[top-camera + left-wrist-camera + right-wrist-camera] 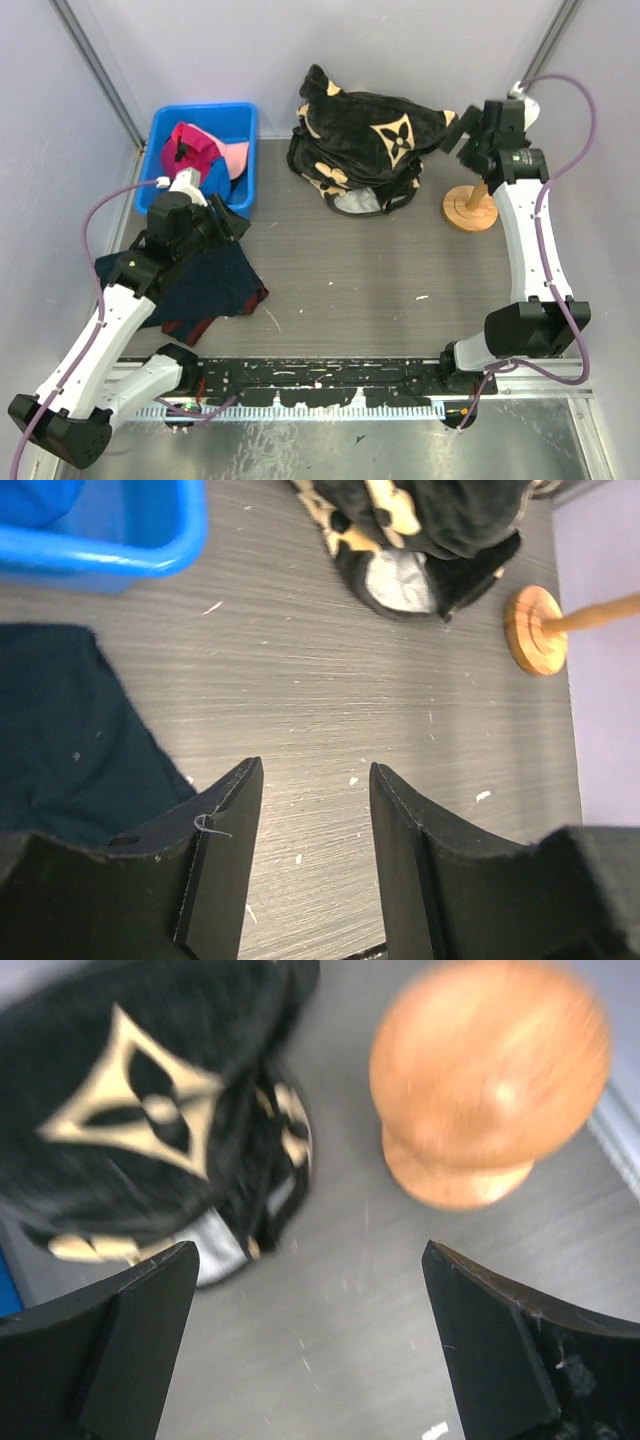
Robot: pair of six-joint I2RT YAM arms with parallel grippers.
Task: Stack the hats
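- Overhead view: bright, even, diffuse light; only soft shadows on the tabletop (380, 270).
- Left wrist view: tabletop grain sharp; left fingers (215, 860) near-black, with little detail.
- Right wrist view: blurred throughout; wooden knob (490, 1070) and plush bundle (150, 1110) smeared.

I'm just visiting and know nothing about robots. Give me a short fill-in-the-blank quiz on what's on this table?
The hats sit in a bin coloured ____.
The black plush bundle carries tan marks shaped like ____.
The stand near the right hand is made of ____.
The left hand and the right hand are both open and hold ____.
Missing words: blue; flowers; wood; nothing.
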